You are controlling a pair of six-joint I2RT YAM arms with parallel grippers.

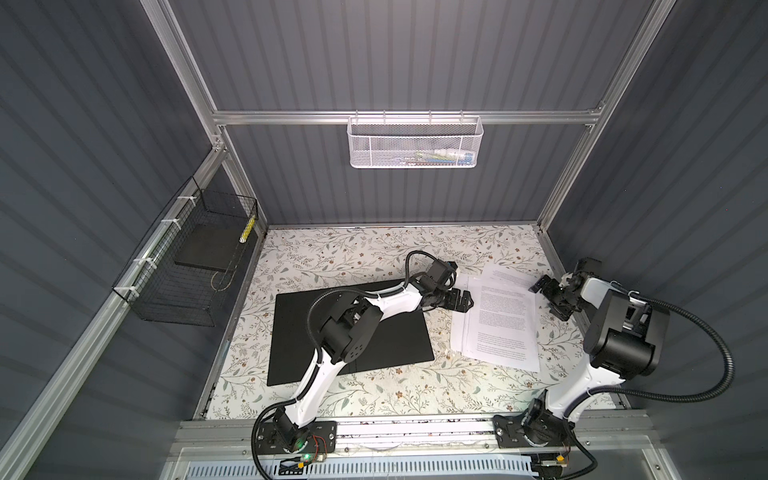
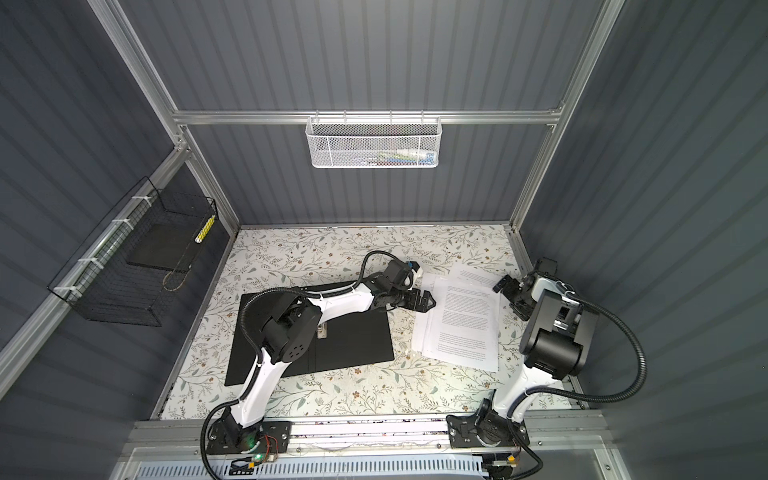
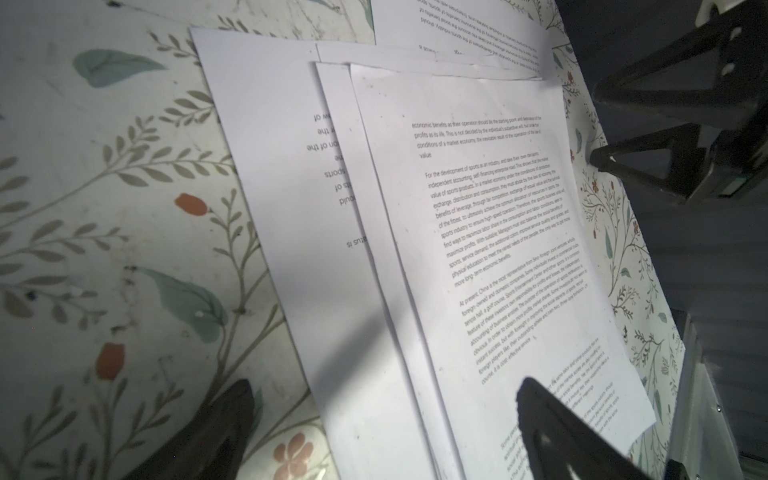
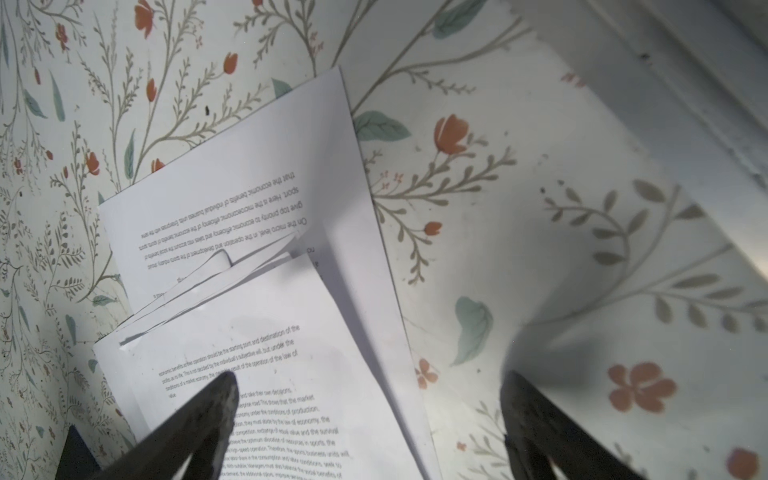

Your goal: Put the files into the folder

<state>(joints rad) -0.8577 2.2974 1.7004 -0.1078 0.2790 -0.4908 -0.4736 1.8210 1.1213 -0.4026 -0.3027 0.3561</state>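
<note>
**Closing in on a fanned stack from both sides**

From where I stand, the files [image 1: 498, 320] lie on the right half of the floral table [image 1: 374, 249], not squared at all: several sheets are slid apart, one at the far end is turned at an angle, and the right wrist view shows a few far edges curling up. The folder [image 1: 395, 340] lies open, black side up, just left of them and partly under the left arm. Its metal clip [image 2: 322, 331] peeks out beside the elbow. No sheet is in it yet.

The left gripper [image 1: 468, 300] sits at the stack's left edge, jaws spread wide and holding nothing. Its wrist view shows one finger over the top sheet and the other over bare table. The right gripper [image 1: 548, 299] mirrors it at the far right corner, also spread and empty. I cannot tell whether either tip touches the paper.

My guess is that the step is gathering the sheets. Doing it well probably means nudging the edges inward from both sides first, so that the pile squares up. A pinch would then need to catch every layer, not only the top page. Loose paper like this will likely slip and splay, so a low slide toward the folder looks safer than a high lift.
</note>
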